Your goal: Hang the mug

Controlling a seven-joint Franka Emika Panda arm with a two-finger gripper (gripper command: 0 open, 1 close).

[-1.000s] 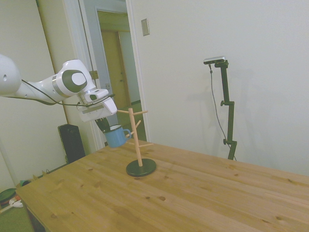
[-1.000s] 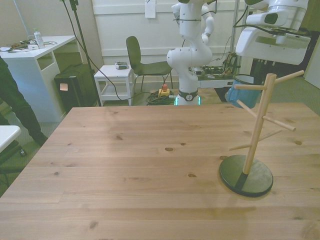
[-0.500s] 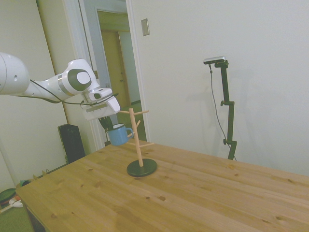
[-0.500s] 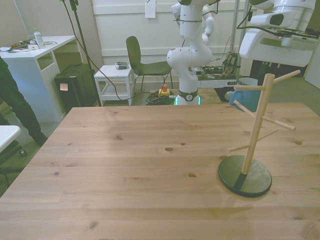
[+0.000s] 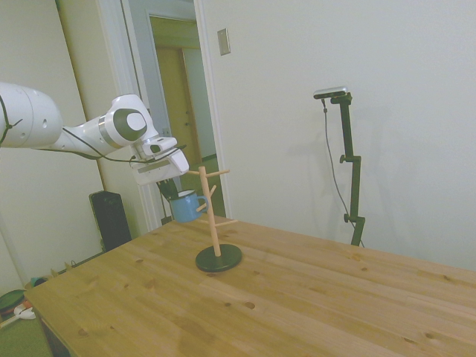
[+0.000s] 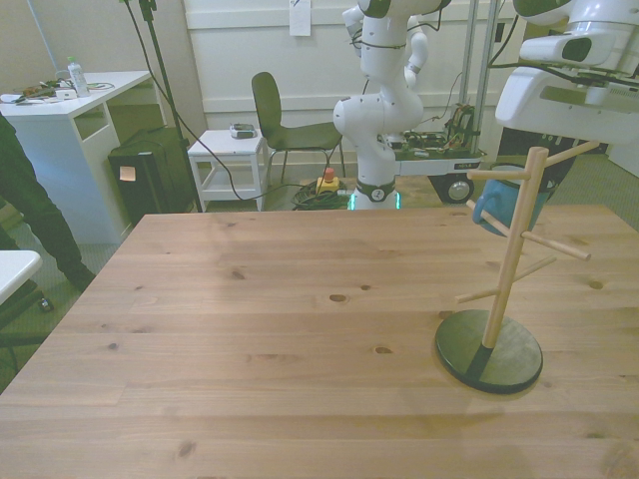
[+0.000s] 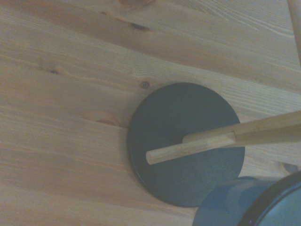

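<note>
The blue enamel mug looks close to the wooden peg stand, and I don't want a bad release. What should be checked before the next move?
1. Small blue enamel mug with white inside held off the wooden table: ok, it hangs under the gripper.
2. Mug beside the wooden peg stand with the dark round base: ok.
3. Blue loop handle threaded on a peg: cannot tell; it overlaps the post in the side view.
4. Stand upright, base flat on the table: ok.
5. Grip on the mug secure: cannot tell.
</note>
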